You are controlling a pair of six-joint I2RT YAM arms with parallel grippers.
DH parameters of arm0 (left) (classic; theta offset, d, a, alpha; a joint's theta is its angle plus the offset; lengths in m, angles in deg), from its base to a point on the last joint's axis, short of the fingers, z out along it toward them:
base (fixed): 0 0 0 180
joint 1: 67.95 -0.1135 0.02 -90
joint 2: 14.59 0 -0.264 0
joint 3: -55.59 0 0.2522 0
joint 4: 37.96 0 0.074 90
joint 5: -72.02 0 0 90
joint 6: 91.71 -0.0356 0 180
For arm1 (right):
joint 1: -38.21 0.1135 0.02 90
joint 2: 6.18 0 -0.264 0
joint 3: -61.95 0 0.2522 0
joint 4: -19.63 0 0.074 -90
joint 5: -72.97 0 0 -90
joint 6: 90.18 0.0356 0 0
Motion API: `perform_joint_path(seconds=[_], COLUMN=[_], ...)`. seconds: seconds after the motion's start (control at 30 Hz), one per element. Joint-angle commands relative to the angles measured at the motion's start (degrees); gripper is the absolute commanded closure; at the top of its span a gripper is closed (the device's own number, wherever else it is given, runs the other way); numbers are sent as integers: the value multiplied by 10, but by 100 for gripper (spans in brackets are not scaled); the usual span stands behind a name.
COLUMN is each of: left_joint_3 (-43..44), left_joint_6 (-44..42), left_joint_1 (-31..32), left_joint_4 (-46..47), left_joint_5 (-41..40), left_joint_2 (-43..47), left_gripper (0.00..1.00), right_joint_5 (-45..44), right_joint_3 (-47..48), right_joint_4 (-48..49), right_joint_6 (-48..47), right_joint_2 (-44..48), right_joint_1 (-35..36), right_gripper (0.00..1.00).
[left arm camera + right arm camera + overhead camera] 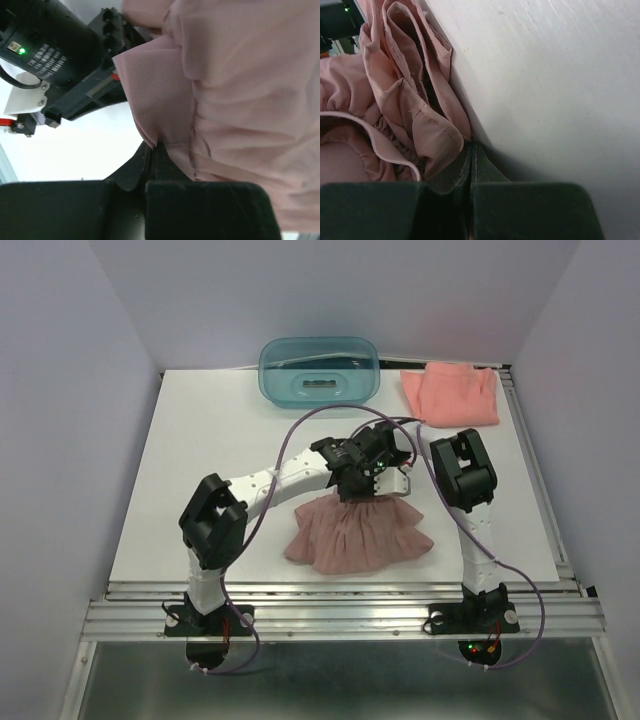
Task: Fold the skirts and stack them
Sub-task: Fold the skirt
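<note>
The mauve-pink pleated skirt lies on the white table, its waist end lifted at the far side. My left gripper is shut on the waist edge; in the left wrist view the closed fingertips pinch a fold of the pink cloth. My right gripper is shut on the waistband beside it; in the right wrist view the closed tips hold the hemmed edge just above the table. The coral-salmon skirt lies flat at the back right.
A translucent teal tub stands at the back centre of the table. Both arms cross above the skirt's far edge, close together. A metal rail runs along the near edge of the table.
</note>
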Motion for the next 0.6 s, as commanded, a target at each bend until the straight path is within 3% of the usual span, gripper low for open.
perform_joint_path(seconds=[0.0,0.23,0.43,0.57], left_joint_3=[-6,-56,-129,-146], left_joint_6=[-28,-21,-19,-25], left_joint_1=[-12,-15,-12,-10], left_joint_4=[79,166,246,266], left_joint_5=[-30,-28,-33,-27], left_joint_2=[-12,-28,-32,-50], left_gripper=[100,98,94,92], right_joint_5=[-18,-31,-92,-130], right_joint_3=[1,17,48,99], right_joint_4=[8,3,28,31], right_joint_6=[-23,-20,45,80], right_joint_2=[-1,-5,-11,-21], right_joint_1=[4,4,-8,-41], right_gripper=[99,99,97,90])
